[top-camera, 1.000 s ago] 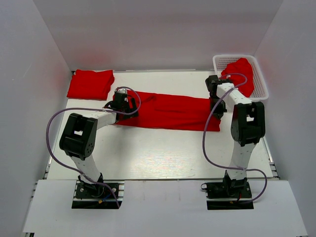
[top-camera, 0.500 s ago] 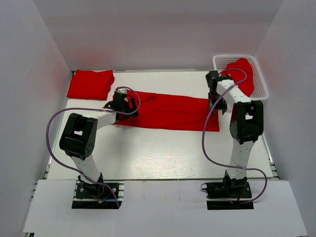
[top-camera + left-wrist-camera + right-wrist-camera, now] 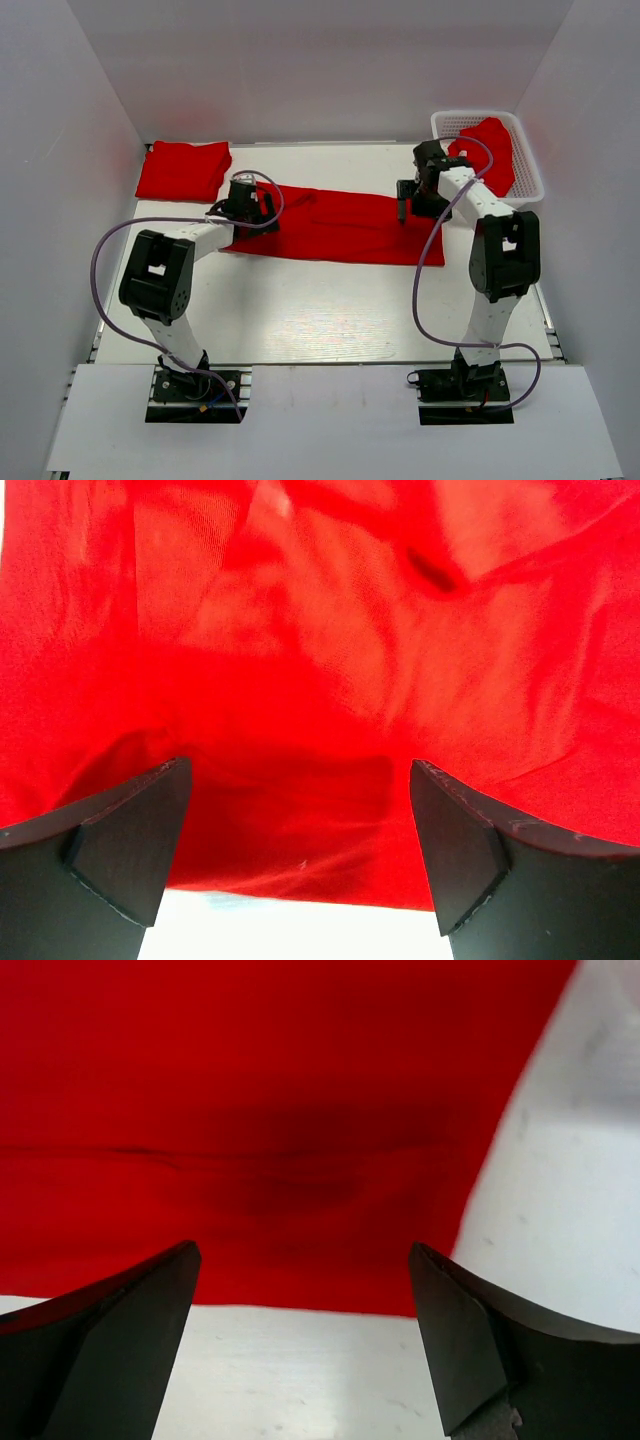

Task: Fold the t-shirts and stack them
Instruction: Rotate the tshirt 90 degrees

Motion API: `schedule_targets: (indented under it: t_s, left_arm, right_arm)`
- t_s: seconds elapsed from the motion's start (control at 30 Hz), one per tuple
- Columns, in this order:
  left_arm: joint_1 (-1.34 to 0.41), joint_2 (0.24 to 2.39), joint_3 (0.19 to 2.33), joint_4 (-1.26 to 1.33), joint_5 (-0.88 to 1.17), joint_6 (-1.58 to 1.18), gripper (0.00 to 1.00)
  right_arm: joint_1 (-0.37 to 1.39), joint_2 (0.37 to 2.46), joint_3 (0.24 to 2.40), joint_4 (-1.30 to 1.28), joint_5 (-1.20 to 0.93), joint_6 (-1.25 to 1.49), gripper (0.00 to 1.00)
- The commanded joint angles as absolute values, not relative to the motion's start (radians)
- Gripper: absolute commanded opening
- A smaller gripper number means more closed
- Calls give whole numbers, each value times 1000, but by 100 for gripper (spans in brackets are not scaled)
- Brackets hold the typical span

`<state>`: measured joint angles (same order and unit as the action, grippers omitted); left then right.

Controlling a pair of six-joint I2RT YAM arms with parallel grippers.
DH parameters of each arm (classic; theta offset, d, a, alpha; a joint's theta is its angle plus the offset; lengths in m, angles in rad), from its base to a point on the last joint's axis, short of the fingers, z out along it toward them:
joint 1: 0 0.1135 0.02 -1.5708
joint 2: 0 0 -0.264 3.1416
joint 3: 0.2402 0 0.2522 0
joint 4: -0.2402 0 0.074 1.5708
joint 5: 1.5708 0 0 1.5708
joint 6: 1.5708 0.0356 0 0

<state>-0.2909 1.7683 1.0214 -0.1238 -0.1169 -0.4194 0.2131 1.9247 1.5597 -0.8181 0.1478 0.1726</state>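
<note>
Probably a robotics lab test cell: plain white panels (image 3: 330,70) box in a white table (image 3: 320,310), two robot arms (image 3: 158,275) stand bolted on base plates (image 3: 235,395) at six o'clock, purple cables (image 3: 414,300) loop loose, a lattice basket (image 3: 452,124) sits at two o'clock

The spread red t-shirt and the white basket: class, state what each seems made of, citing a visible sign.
The t-shirt: soft, matte cloth, probably knit; it lies limp with creases, and the left wrist view shows a fine fabric texture. The basket: apparently rigid white plastic; its walls form an open lattice.

The jaws stand wide apart above a t-shirt (image 3: 270,1110) on the table (image 3: 565,1210).
</note>
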Motion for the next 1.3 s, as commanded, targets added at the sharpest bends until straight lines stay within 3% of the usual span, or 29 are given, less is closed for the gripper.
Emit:
schedule_targets:
  t_s: [0.0, 0.23, 0.57, 0.77, 0.87, 0.97, 1.1, 1.13, 1.27]
  left_arm:
    - [-284, 1692, 1092, -135, -107, -416, 100]
    - [-284, 1822, 1206, -150, -69, -426, 100]
    - [-284, 2081, 1376, -207, -17, -393, 100]
    - [-284, 2296, 1661, -307, 93, -321, 100]
    - [-284, 2445, 1866, -319, 219, -293, 100]
    - [-294, 2608, 2112, -308, 363, -293, 100]
    - [-334, 2792, 2406, -215, 510, -385, 100]
    - [-347, 2809, 2407, -177, 511, -417, 100]
    - [-367, 2839, 2398, -62, 483, -503, 100]
  right_arm:
    - [219, 1914, 1560, -657, 11, 172, 90]
    - [221, 2002, 1598, -532, -86, 199, 90]
    - [213, 2091, 1577, -491, -32, 256, 90]
    - [222, 1932, 1292, -453, -87, 258, 90]
    - [241, 1822, 1047, -416, -223, 250, 90]
    - [345, 1699, 864, -325, -377, 248, 90]
    - [563, 1669, 839, -265, -515, 232, 90]
    - [656, 1689, 898, -294, -512, 189, 90]
    - [758, 1759, 979, -334, -620, 85, 90]
